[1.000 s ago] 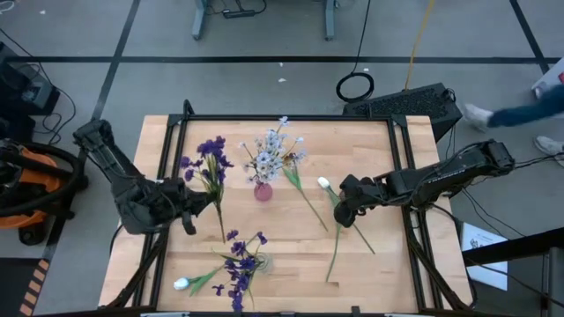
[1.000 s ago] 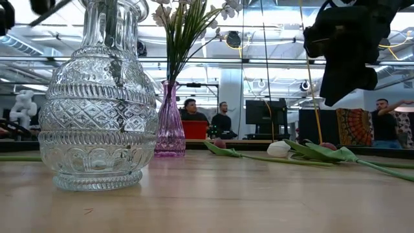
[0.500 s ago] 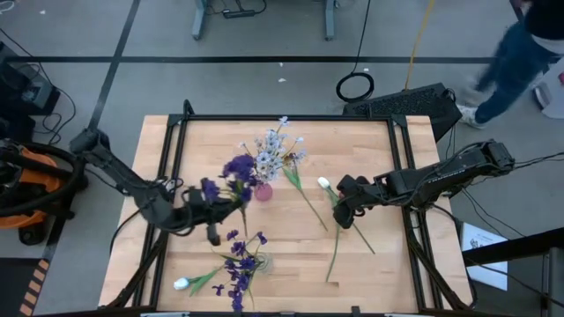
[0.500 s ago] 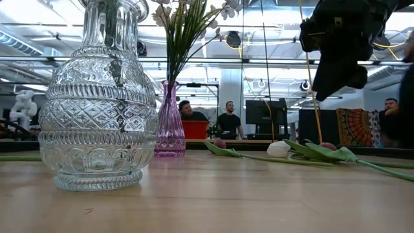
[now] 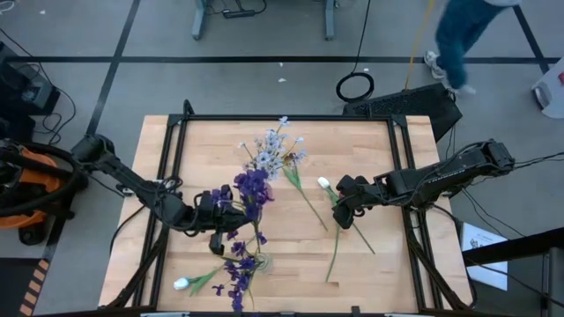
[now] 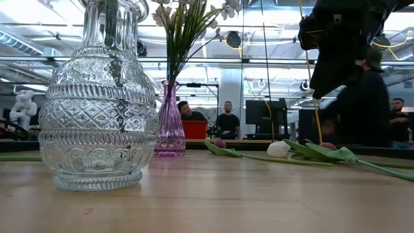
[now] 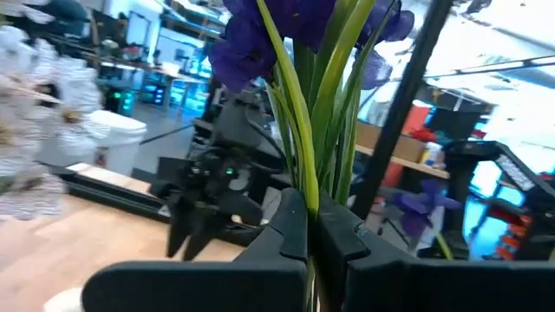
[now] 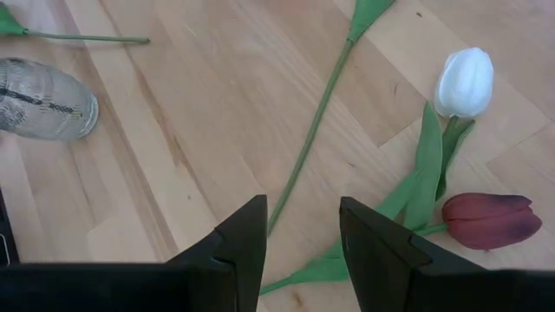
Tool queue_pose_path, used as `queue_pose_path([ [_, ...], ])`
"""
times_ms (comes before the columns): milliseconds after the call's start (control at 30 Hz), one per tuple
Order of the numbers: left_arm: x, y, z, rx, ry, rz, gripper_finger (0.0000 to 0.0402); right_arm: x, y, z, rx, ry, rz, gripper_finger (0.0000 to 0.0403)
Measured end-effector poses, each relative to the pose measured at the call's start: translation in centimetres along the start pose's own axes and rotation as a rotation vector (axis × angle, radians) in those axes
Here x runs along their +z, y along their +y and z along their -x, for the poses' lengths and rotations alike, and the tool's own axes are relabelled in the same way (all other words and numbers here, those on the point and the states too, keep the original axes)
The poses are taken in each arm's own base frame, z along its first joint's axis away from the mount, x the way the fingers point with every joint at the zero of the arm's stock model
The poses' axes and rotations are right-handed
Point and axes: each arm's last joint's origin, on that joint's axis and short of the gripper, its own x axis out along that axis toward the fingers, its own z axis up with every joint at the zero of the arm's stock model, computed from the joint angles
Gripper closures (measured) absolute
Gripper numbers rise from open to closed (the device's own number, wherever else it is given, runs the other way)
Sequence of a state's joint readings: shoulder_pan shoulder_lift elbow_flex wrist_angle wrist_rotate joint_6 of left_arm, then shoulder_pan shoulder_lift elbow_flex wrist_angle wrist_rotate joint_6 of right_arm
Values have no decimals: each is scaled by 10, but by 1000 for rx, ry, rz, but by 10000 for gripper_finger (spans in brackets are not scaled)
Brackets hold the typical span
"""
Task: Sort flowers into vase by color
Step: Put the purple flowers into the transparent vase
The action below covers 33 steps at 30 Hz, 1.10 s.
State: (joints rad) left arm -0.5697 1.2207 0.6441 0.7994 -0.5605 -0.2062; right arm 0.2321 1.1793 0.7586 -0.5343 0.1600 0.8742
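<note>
My left gripper (image 5: pixel 222 210) is near the table's middle, shut on a dark purple flower (image 5: pixel 253 187) whose blooms hang over the pink vase (image 6: pixel 170 123). That vase holds pale lavender-white flowers (image 5: pixel 275 151). A clear glass vase (image 6: pixel 97 97) near the front edge holds more purple flowers (image 5: pixel 238 264). My right gripper (image 8: pixel 300 232) hovers open above the tulips lying on the table: a white one (image 8: pixel 464 82), a dark red one (image 8: pixel 490 219) and a long stem (image 8: pixel 308 147). Another white tulip (image 5: pixel 182 283) lies at the front left. My left gripper pinches the purple flower's green stems (image 7: pixel 305 195) between its two fingers, below the blooms (image 7: pixel 260 39). The fingers come about level from the table's left. The flower is lifted clear of the table, and its blooms stand past the fingertips.
Black rails (image 5: pixel 167 176) frame the tabletop on the left and right. Bare wood lies between the glass vase and the tulips (image 5: pixel 291 246). People stand in the room beyond the table (image 6: pixel 362 103).
My left gripper has moved toward the table's right, to the middle, and has rolled, staying shut on the purple flower. The flower has swung with it, and its blooms have gone from the far left area to above the pink vase.
</note>
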Motion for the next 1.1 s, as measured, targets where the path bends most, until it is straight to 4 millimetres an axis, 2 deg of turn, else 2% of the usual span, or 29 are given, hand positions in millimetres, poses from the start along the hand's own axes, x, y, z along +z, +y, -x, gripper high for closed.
queue_pose_path([
  [533,-29,-4,-12,-77,55,-34,402,0,0,0,0,0,-3,267],
  [633,-35,-5,-13,-103,72,-113,402,0,0,0,0,0,-3,267],
  [800,-40,-9,-14,-243,86,-311,402,0,0,0,-1,-1,-24,267],
  [1100,-45,-10,-13,-313,129,-342,402,1,-1,0,-19,-24,-88,267],
])
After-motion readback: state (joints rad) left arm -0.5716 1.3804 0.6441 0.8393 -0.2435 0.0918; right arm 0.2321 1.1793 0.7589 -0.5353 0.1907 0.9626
